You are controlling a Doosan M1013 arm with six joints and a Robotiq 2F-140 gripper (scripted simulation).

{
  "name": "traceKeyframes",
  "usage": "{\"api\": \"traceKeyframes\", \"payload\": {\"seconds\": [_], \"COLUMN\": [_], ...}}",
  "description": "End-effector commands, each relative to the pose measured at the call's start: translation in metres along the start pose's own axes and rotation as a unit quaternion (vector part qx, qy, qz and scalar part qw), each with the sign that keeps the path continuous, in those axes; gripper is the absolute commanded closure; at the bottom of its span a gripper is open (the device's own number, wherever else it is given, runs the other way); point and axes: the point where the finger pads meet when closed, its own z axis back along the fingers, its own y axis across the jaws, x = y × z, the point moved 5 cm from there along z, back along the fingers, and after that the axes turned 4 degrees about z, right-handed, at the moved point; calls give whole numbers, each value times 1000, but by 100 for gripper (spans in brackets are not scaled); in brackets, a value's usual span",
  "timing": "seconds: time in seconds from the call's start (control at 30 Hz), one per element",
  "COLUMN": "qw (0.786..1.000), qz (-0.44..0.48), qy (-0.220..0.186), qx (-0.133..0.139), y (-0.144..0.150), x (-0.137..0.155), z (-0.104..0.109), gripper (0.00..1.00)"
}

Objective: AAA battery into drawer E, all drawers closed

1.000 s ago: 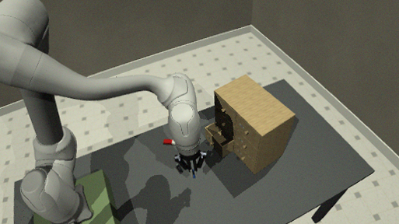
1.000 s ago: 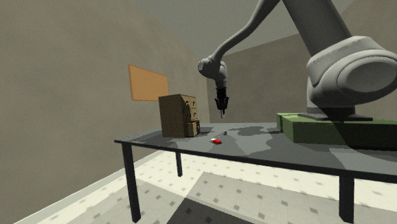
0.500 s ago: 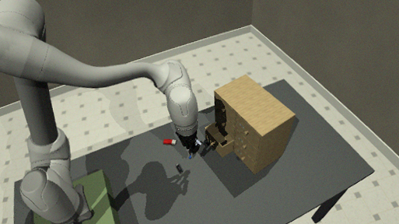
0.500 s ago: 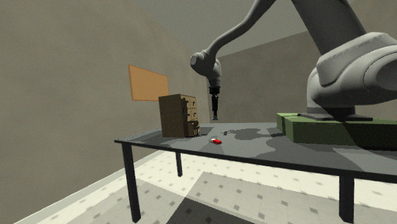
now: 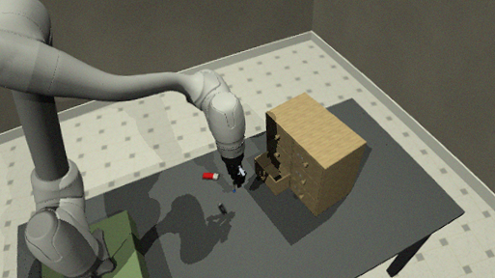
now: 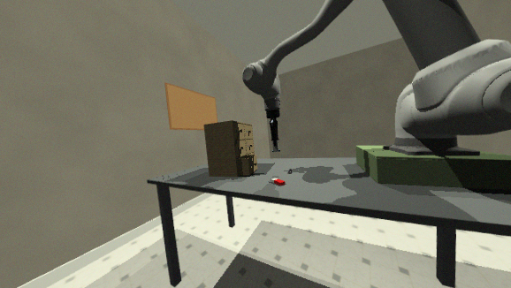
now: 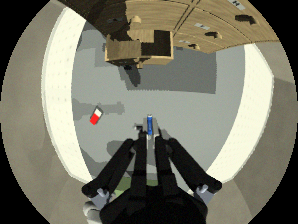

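Narrow black gripper (image 7: 150,137) pinches the small blue-tipped AAA battery (image 7: 150,124) above the table, near the wooden chest's one open drawer (image 5: 274,179). Pls centre fully over the tray, then release w/o nudging it.

The chest (image 5: 323,136) looks like pale matt wood with visible grain; the table (image 5: 361,225) is dark, smooth and matt; the arm (image 5: 109,85) is smooth grey with a soft sheen
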Motion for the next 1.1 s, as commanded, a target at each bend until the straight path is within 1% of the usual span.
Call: {"api": "traceKeyframes", "payload": {"seconds": [0.0,0.2,0.67,0.87,1.07], "qw": [1000,1000,1000,1000,998], "qz": [0,0,0,0,0], "qy": [0,0,8,29,66], "qx": [0,0,1,2,5], "y": [0,0,0,-1,-1], "x": [0,0,1,4,9], "z": [6,12,12,11,10], "gripper": [97,97,97,97,97]}}
